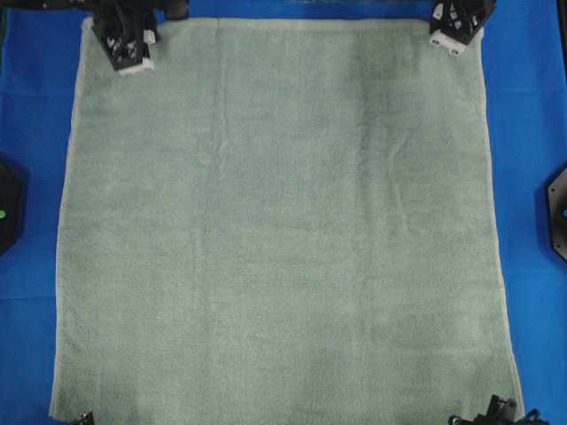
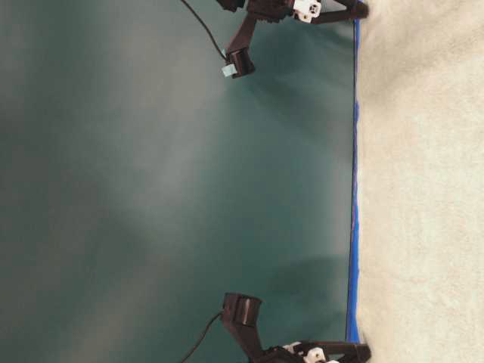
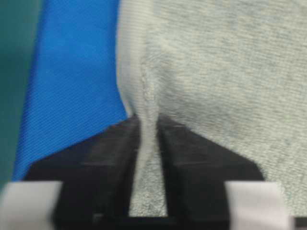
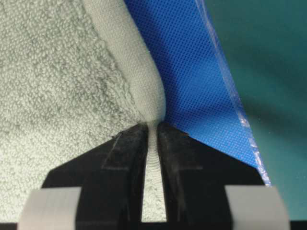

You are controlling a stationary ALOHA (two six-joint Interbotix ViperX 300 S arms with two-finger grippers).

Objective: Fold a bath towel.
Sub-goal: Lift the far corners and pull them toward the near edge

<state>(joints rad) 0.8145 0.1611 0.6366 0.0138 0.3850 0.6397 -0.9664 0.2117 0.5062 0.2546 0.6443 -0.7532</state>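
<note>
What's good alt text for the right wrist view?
The right gripper is shut on the hemmed edge of the bath towel, pinching it into a raised ridge. The blue table cloth shows to the right of the hem.

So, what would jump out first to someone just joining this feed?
The big sage-green towel spread flat, covering most of the blue table cloth. Next, the two black grippers at its top corners in the overhead view: the left gripper and the right gripper are each pinched shut on the towel's pale hem.
</note>
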